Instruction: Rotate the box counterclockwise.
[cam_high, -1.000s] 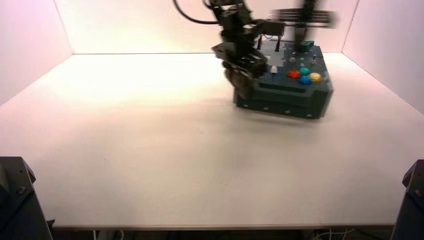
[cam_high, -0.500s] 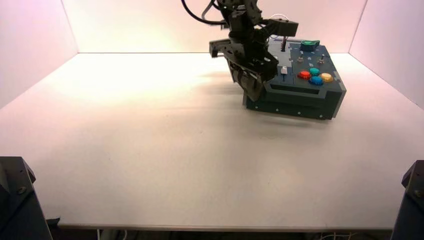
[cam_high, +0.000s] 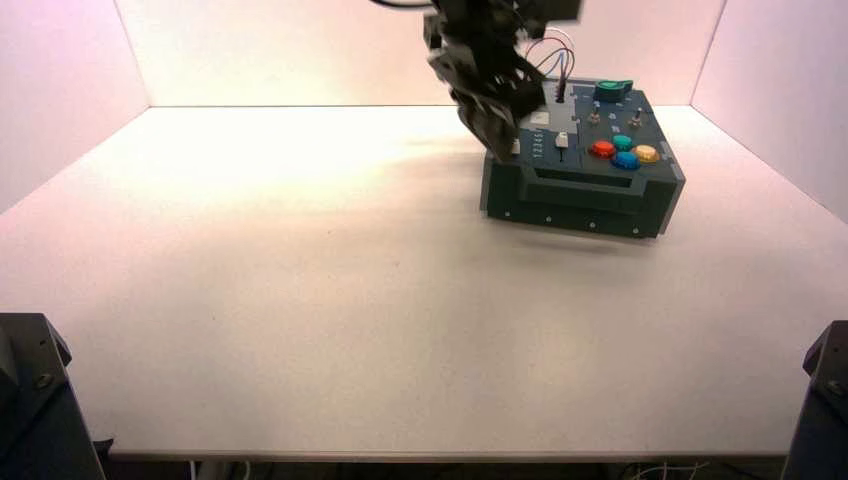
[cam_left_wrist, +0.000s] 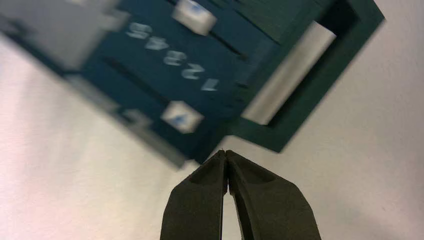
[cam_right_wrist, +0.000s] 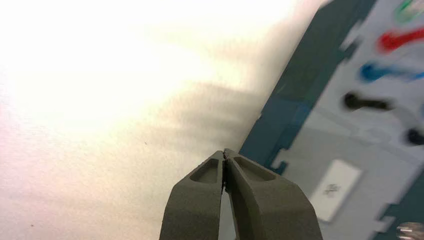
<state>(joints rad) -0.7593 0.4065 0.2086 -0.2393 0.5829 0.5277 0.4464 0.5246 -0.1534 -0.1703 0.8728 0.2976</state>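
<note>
The box (cam_high: 580, 192) stands at the back right of the white table, its handle slot facing the front. On top are red (cam_high: 601, 149), blue (cam_high: 626, 159) and yellow (cam_high: 646, 153) buttons, a green knob (cam_high: 612, 90) and looped wires (cam_high: 556, 50). My left gripper (cam_high: 505, 142) is shut and empty, and hovers at the box's left front corner. In the left wrist view the gripper (cam_left_wrist: 224, 152) points just off the corner of the box (cam_left_wrist: 170, 65), by the two sliders. My right gripper (cam_right_wrist: 224, 152) is shut and empty beside the left edge of the box (cam_right_wrist: 300, 90), near the light-grey panel (cam_right_wrist: 320, 150).
White walls close in the table (cam_high: 300, 300) at the back and on both sides. Both arms reach in from the top centre and overlap above the box's left side. Dark arm bases (cam_high: 30, 400) stand at the two front corners.
The arms have lifted and drawn back from the box's left front corner toward its back left. The box sits slightly further right than a second ago.
</note>
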